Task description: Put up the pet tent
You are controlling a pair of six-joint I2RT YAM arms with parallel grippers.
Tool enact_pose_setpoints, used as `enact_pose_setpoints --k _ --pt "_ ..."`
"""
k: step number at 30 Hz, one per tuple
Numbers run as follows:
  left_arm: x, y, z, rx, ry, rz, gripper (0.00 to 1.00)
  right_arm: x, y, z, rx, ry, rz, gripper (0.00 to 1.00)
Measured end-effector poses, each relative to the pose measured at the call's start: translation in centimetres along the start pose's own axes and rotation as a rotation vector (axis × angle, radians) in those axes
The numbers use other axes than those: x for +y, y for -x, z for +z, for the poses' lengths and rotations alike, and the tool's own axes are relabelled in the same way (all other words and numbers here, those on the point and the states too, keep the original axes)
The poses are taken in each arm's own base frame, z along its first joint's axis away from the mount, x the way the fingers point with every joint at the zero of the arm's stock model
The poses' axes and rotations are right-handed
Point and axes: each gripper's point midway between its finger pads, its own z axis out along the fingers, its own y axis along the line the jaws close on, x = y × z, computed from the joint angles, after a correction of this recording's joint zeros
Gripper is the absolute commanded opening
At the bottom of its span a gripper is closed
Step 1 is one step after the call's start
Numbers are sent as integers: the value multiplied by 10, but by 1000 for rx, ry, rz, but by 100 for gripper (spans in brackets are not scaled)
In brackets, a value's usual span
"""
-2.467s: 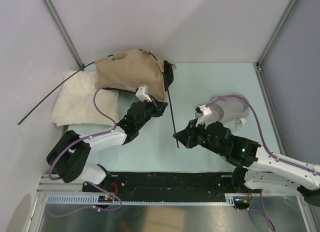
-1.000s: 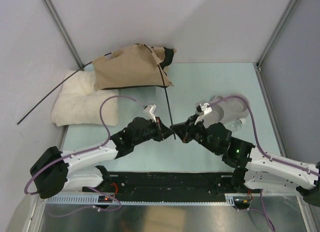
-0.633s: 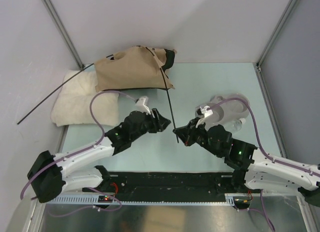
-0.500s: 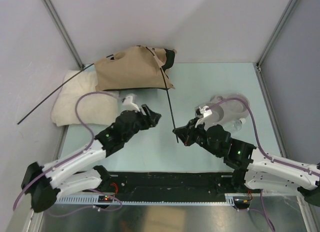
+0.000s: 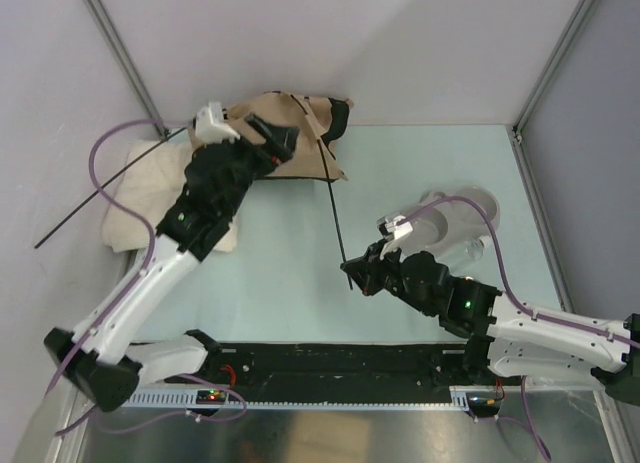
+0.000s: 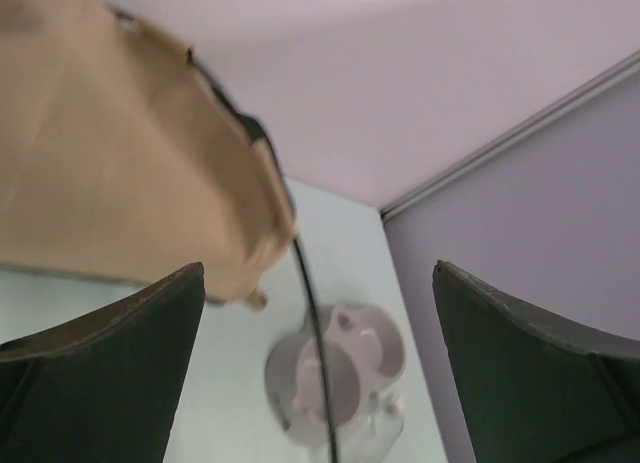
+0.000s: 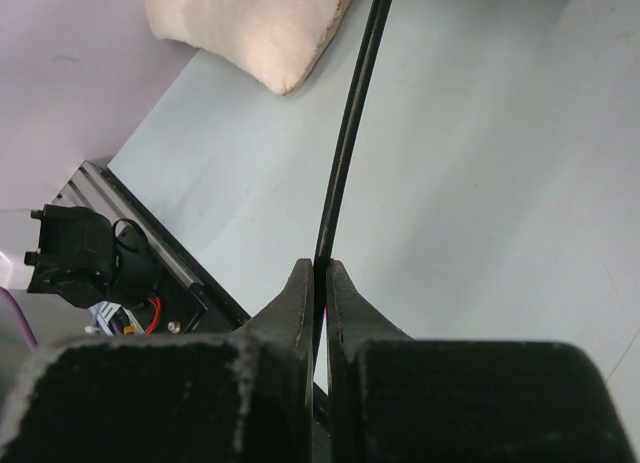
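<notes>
Looking at the far-left corner of the table (image 5: 430, 163), one finds the pet tent (image 5: 305, 158) lying there collapsed, its tan fabric close to the far edge and partly resting on the white cushion (image 5: 150, 198). The left gripper (image 5: 272, 138) hangs high up in front of the middle of this fabric with its jaws spread fully wide and nothing between them; in the left wrist view the fabric fills the upper left, so the tent lies ahead of these jaws and a little to their left. The right gripper (image 7: 318, 268) is pressed completely together on the near end of a thin pole (image 5: 335, 218). The long axis of this pole runs from the middle of the table, near the front edge, almost straight toward the far edge, where its other end goes into the right side of the tent. A second pole (image 5: 95, 198) comes out of the tent's left side and points diagonally toward the left edge, over the cushion. In my judgement the left arm is clearly nearer to the fabric, and the right arm only reaches the tent through the pole. The next move therefore depends on this line: pushing along the pole should bend it and lift the fabric.
</notes>
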Motion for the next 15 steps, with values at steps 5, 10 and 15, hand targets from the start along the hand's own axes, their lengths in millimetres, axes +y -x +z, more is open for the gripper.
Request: enact_pose_setpoints --k 5,10,15 --pt "-21 23 56 1 -3 -1 91 1 -4 1 8 -3 -33 0" --pt "-10 0 105 114 51 20 78 -1 -6 1 8 -13 -68 0" --pt "18 -41 118 249 136 41 61 -4 -6 2 5 -25 -96 0"
